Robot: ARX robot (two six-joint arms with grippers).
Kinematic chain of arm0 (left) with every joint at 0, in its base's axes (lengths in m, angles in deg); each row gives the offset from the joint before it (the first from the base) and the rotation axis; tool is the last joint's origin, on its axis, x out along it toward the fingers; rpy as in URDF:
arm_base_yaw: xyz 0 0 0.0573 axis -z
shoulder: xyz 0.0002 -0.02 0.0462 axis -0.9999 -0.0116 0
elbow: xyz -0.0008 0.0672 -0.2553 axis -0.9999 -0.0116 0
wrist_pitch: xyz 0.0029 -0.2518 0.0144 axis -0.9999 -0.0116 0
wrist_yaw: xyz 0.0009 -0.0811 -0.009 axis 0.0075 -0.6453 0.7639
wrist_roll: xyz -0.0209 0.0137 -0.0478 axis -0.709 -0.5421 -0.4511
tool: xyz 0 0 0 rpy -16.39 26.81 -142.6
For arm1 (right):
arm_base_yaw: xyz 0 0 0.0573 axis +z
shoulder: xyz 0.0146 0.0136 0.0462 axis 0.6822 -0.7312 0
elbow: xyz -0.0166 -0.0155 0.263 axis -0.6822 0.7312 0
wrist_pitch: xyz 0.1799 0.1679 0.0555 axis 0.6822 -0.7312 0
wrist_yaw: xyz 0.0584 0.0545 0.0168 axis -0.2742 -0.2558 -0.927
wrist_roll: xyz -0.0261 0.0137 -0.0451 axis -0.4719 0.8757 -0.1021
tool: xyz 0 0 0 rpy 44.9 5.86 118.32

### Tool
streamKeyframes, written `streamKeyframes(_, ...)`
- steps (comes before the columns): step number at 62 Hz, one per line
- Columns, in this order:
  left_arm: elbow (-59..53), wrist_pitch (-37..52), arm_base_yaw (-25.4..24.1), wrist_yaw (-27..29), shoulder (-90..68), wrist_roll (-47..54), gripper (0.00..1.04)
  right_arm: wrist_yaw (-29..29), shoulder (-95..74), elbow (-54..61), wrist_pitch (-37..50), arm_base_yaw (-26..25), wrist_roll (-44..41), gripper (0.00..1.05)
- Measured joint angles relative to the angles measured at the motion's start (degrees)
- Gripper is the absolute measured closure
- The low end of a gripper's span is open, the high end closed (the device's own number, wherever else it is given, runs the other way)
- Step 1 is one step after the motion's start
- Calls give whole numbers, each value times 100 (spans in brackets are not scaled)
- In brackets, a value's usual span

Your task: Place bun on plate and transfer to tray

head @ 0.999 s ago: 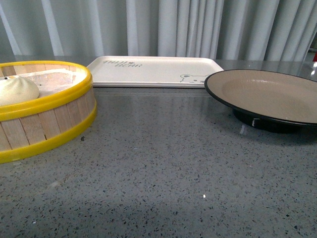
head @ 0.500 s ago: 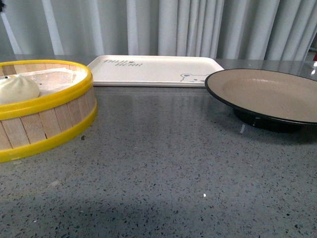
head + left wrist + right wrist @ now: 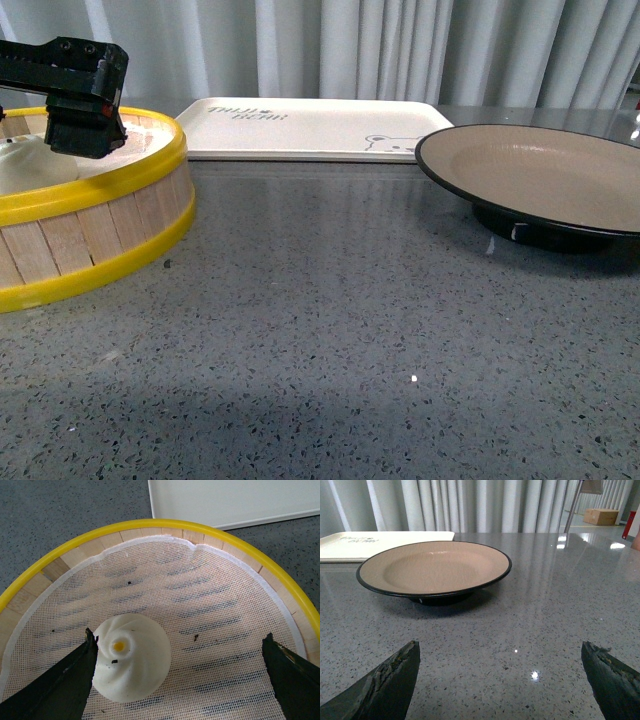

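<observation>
In the front view, a round wooden basket [image 3: 90, 225] with a yellow rim sits on the left side of the grey speckled table [image 3: 330, 330]. The black left arm [image 3: 70, 80] hangs over the basket and dips down behind its rim. The cream tray [image 3: 310, 130] with the little bear face lies flat at the back, in the middle. The plate [image 3: 560, 215] stands on the right, just beside the tray's near right corner. The plate has nothing on it. The right arm does not show here.

In the left wrist view, the bun [image 3: 131, 657] sits inside the basket on a white net cloth [image 3: 200, 600]. It has a small yellow dot on its twisted top. The left gripper [image 3: 178, 645] is spread wide apart and grips nothing. One finger [image 3: 60, 685] is right up against the bun's side. The other finger is well away from it. A corner of the tray shows past the basket's rim.

In the right wrist view, the right gripper [image 3: 500, 650] is also spread wide, low over bare table, gripping nothing. The plate sits ahead of it, and the tray lies behind the plate
</observation>
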Motion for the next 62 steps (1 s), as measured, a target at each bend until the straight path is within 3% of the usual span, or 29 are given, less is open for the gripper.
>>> streamKeyframes(20, 105, -262, 55, 166, -146, 11, 8, -2, 0, 0, 0, 0, -2, 8)
streamKeyframes(27, 208, -273, 50, 192, -199, 22, 32, 0, 0, 0, 0, 0, -2, 8)
streamKeyframes(53, 254, -352, 55, 142, -240, -2, 98, -2, 0, 0, 0, 0, -2, 8)
streamKeyframes(62, 254, -352, 55, 142, -260, -13, 101, -2, 0, 0, 0, 0, 0, 8)
